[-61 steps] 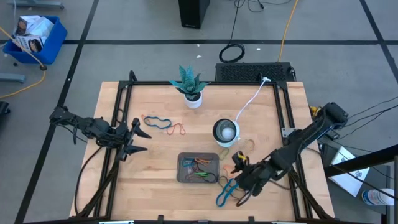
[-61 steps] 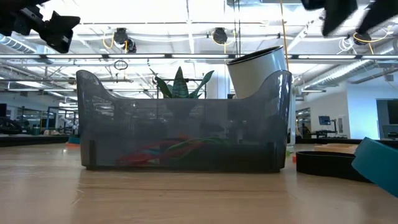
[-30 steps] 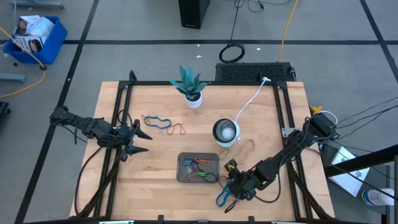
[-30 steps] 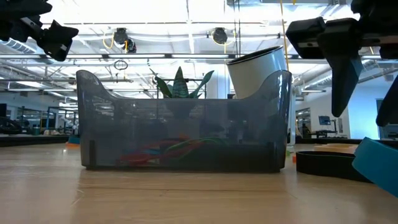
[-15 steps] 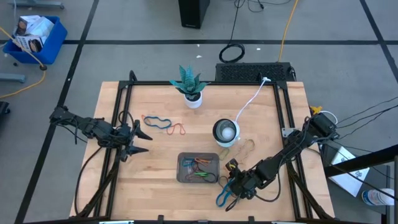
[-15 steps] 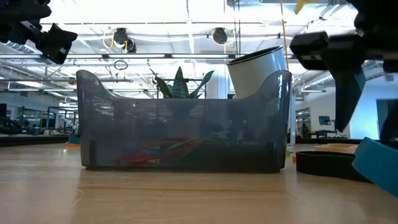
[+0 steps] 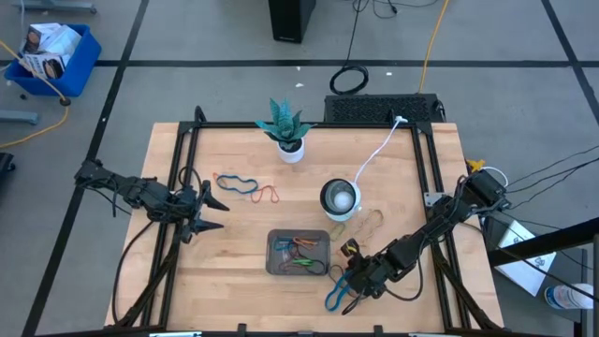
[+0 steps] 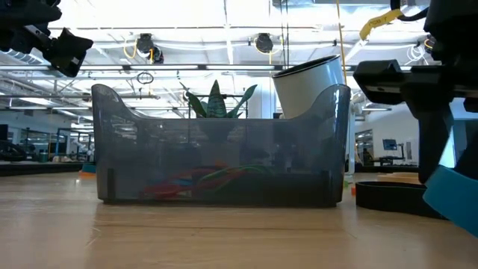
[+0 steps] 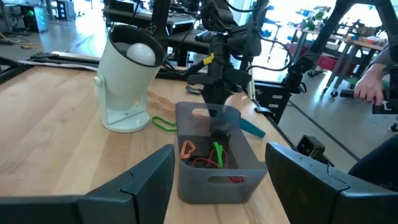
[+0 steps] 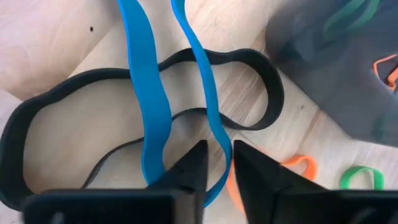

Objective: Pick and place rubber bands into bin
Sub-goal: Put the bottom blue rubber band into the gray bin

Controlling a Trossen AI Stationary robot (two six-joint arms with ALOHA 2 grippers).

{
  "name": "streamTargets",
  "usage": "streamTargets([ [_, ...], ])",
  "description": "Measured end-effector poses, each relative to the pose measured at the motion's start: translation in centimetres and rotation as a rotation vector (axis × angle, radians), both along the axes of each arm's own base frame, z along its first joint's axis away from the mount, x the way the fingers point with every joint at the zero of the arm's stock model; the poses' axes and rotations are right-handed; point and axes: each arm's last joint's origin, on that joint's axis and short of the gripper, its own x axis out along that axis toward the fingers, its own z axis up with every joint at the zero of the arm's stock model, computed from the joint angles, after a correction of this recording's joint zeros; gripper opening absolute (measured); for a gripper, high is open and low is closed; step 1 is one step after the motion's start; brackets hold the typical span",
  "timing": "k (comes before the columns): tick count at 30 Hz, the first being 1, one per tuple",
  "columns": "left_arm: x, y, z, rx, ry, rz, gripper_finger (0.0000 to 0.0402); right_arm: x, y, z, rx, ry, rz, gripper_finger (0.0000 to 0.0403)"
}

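A blue rubber band [image 10: 149,106] lies on the wood across a dark brown band [image 10: 261,81], near the table's front right. My right gripper [image 10: 219,152] points steeply down onto them, closing on the blue band; in the high view it [image 7: 348,284] stands just right of the bin [image 7: 299,253]. The dark grey bin holds orange, green and red bands [image 9: 211,155]. A blue band [image 7: 236,183] and a red one [image 7: 269,195] rest on the table farther left. My left gripper [image 7: 217,208] hangs open beside them. My right gripper has one strand of the blue band [image 10: 214,134] between its two fingertips, which come slanting down from above and stand on either side of the strand. The band lies slack on the table, over the dark band.
A white bowl-shaped thing [image 7: 339,198] stands behind the bin, with tan bands [image 7: 371,222] and a white cable [image 7: 374,154] near it. A potted plant [image 7: 285,126] is at the far edge. An orange loop [image 10: 298,165] and a green one [image 10: 360,177] lie beside the bin.
My right gripper has sunk toward the blue band on the table, and in the low view its fingers have drawn closer together. The bands have stayed where they were.
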Motion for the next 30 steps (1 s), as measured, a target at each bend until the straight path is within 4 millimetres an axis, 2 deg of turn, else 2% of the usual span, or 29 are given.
streamTargets([
  [4,0.0,0.0,0.0,0.000,0.003,0.000,0.0258,0.0,0.0,0.0,0.001,0.000,0.000,0.0009],
  [9,0.0,0.0,-0.1,0.003,0.008,0.000,0.0257,0.0,0.0,0.2,0.035,-0.005,-0.051,0.0007],
  [13,0.0,0.0,-0.1,0.003,0.008,-0.001,0.0257,-0.1,-0.1,1.9,0.082,-0.063,-0.083,0.0004],
  [16,0.0,0.0,-0.1,0.003,0.008,-0.001,0.0257,-0.4,-0.7,4.4,0.098,-0.177,-0.155,0.0002],
  [22,0.0,0.0,-0.1,0.004,0.008,-0.001,0.0257,-1.9,-2.6,11.2,0.174,-0.508,-0.322,0.0001],
  [26,0.0,0.0,-0.1,0.004,0.009,-0.001,0.0257,-3.4,-4.0,16.4,0.338,-0.774,-0.416,0.0001],
  [30,0.0,0.0,-0.1,0.004,0.009,0.000,0.0257,-5.2,-5.6,21.4,0.500,-1.023,-0.396,0.0001],
])
